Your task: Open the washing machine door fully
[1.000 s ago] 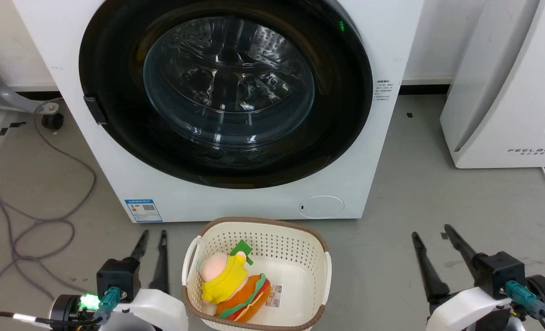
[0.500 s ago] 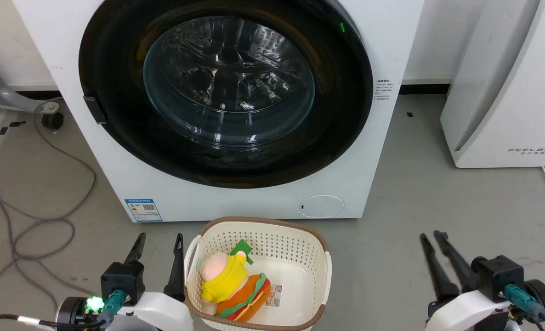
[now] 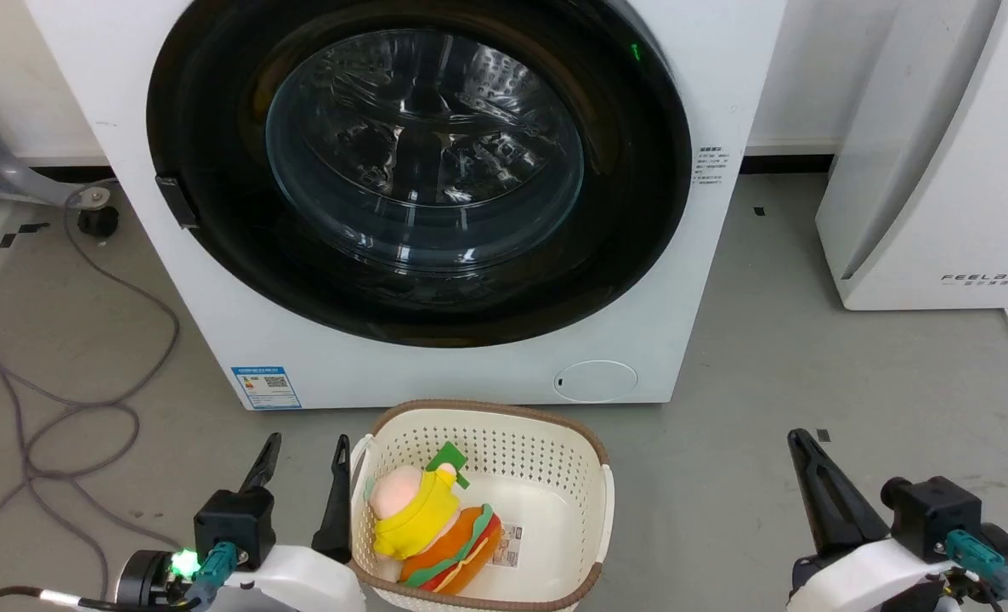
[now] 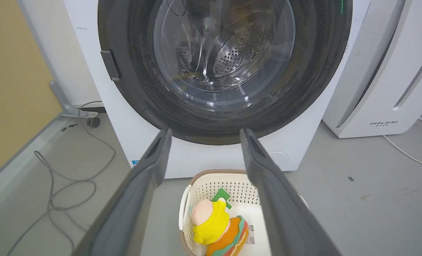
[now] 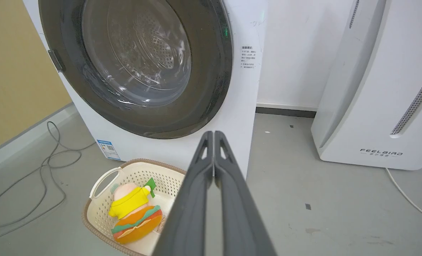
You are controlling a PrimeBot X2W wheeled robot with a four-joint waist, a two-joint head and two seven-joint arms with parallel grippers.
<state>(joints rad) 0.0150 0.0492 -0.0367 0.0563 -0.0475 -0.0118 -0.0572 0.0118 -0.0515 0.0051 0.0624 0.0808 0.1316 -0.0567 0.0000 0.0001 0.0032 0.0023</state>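
Approach step: door shut, nothing gripped.

Noted door [image 3: 419, 170] closed flush in washer [image 3: 436, 374] front, far centre, behind basket [image 3: 487, 415] holding plush toy [image 3: 423, 518] on floor. Found left gripper [image 3: 309, 439] near left, just beside basket's left rim, fingers spread wide, empty. Found right gripper [image 3: 797, 438] near right, well apart from basket, fingers pressed together, empty. Judged step: reach not yet begun, no contact with door. Spotted small dark tab [image 3: 174, 202] on door's left edge; probably the pull point, cannot confirm. Could not make out hinge side. Next move calls for lifting one arm up past basket, catching door at that edge, then swinging it out through its whole arc without knocking basket.
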